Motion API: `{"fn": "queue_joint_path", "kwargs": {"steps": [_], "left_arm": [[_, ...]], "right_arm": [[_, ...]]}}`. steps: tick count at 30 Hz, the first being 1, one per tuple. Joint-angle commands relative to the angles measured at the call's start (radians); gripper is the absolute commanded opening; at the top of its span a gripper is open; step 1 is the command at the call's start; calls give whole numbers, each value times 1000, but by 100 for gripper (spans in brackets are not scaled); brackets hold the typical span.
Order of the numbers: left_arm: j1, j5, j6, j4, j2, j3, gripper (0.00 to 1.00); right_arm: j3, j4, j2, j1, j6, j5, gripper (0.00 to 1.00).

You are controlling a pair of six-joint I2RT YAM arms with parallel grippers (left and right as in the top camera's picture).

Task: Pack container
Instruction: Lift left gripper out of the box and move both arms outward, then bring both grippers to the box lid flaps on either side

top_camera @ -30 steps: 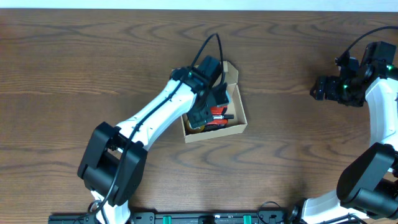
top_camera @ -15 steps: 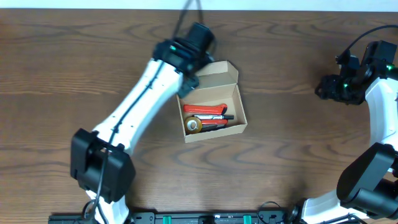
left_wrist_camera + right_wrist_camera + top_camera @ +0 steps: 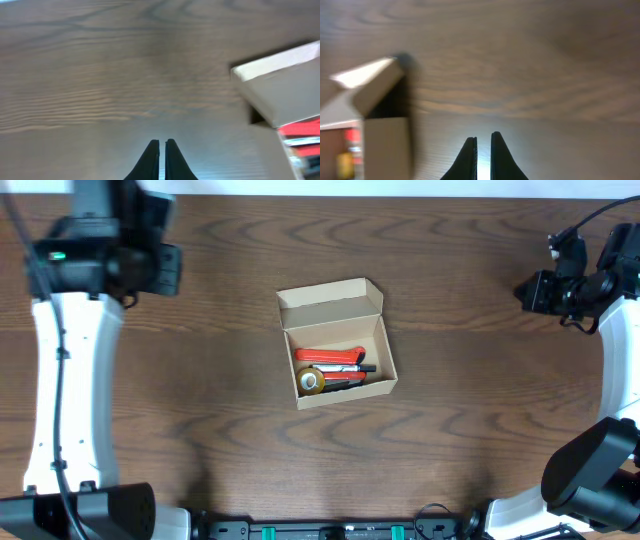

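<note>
The container, a tan cardboard box with its flap lid open toward the back, sits mid-table. Inside lie red markers and a yellowish tape roll. My left gripper hangs high at the far left back, well away from the box, shut and empty. In the left wrist view the left gripper points over bare wood, with the container at the right edge. My right gripper is at the far right back, also shut and empty. The right wrist view shows the right gripper and the container blurred at left.
The dark wood table surrounds the box on all sides. The white left arm runs down the left edge, and the right arm down the right edge.
My left arm has pulled out of the box and swung away to the far left back. Both grippers have gone from open to shut. The right gripper has shifted slightly back.
</note>
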Motion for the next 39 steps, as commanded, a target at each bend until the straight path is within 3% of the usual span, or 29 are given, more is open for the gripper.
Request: {"fn": "queue_joint_path", "kwargs": {"steps": [1,8,15,28,39], "left_arm": [[111,365,-62,49,22,-45,6],[218,700,-145,299,24,-267,6],[220,908,-225,517,61,-497,6],[175,1115,-235,704,249,-582,6],[105,1162,-172,717,391,-582,6]], "right_arm": [[15,24,4,10,76,-244,1],[15,18,100,26,87,-405,1],[15,10,256,89,89,-462,1],[15,78,339,248,89,-463,1],[15,107,425,285,116,-486,1]]}}
